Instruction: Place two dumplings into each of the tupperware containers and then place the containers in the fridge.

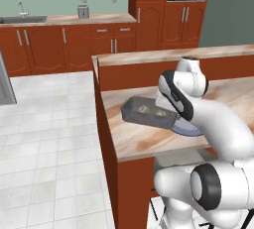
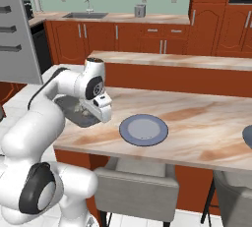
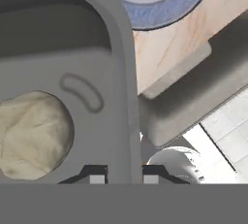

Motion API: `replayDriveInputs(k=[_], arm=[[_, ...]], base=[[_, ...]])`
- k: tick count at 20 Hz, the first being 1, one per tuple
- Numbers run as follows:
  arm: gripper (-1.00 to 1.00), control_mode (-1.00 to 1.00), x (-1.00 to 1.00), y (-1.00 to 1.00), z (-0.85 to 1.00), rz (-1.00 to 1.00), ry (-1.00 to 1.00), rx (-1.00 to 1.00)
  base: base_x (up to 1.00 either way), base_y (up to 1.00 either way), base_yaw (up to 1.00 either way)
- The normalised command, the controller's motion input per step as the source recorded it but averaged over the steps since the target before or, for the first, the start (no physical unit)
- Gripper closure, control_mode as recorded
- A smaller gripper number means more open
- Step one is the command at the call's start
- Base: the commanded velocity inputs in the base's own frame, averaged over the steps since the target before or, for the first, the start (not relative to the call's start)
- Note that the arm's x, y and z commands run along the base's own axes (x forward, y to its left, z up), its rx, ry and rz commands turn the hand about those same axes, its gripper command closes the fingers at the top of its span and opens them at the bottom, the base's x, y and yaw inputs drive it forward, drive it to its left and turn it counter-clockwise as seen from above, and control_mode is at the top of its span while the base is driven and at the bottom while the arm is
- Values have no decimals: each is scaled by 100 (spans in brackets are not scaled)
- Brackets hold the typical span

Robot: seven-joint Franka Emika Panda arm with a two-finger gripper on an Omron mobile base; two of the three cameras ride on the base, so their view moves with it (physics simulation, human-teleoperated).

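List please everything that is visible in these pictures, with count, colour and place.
tupperware container: one, dark grey, held up above the counter near its left edge, its wall between the claw's fingertips
dumplings: two, tan-beige, inside the container
plate: one whole, blue-grey, round, on the counter beside the container; the edge of a second at the right border
counter: one, light wood top
chairs: two, grey, under the counter
cabinets: reddish-brown, along the back wall
sink: one, grey, back counter
claw: one, dark fingertips, shut on the container wall

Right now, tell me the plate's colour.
Blue-grey rim, paler grey centre; the plate shows best in the right base view.
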Motion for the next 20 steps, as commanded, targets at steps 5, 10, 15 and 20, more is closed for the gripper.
replayDriveInputs(k=[5,10,15,20], arm=[[100,-100,-84,2,19,-73,6,0],[100,-100,-46,23,0,-65,-3,-8],[100,-100,-20,31,-17,-35,-4,-5],[100,-100,7,37,13,-27,-9,-7]], base=[[0,0,0],[0,0,0],[0,0,0],[0,0,0]])
